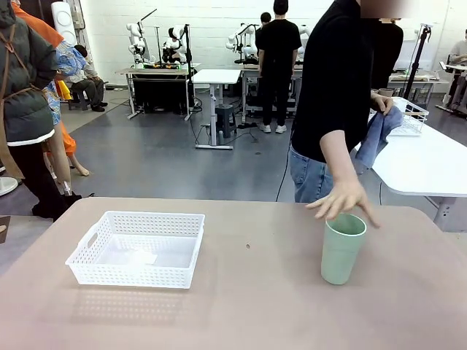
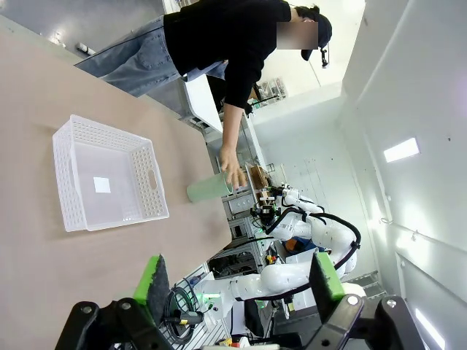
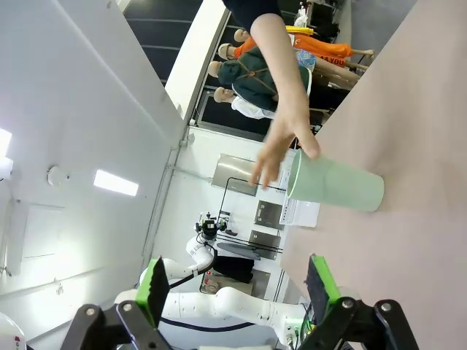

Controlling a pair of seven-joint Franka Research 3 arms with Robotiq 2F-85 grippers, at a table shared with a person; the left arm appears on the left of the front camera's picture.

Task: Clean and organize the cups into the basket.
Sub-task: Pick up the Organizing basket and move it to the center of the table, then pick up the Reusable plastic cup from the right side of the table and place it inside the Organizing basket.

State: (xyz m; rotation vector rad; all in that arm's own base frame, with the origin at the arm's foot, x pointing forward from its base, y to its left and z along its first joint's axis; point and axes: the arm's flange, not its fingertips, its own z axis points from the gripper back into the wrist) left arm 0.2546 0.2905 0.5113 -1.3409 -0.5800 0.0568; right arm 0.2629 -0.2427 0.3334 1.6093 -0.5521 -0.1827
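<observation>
Desk (image 1: 248,306): tan, matte.
Blue cloth (image 1: 379,135): hanging beyond the desk's far right corner.
Wire rack (image 1: 413,119): white, on a second white desk (image 1: 430,164).

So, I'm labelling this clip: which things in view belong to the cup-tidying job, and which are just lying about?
Job: mint green cup, upright under the person's hand; white lattice basket; blue cloth, probably for wiping.
Lying about: white wire rack on the white side table behind.

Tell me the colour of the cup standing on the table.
The cup is a plain pale mint green. The front view shows it best.
</observation>
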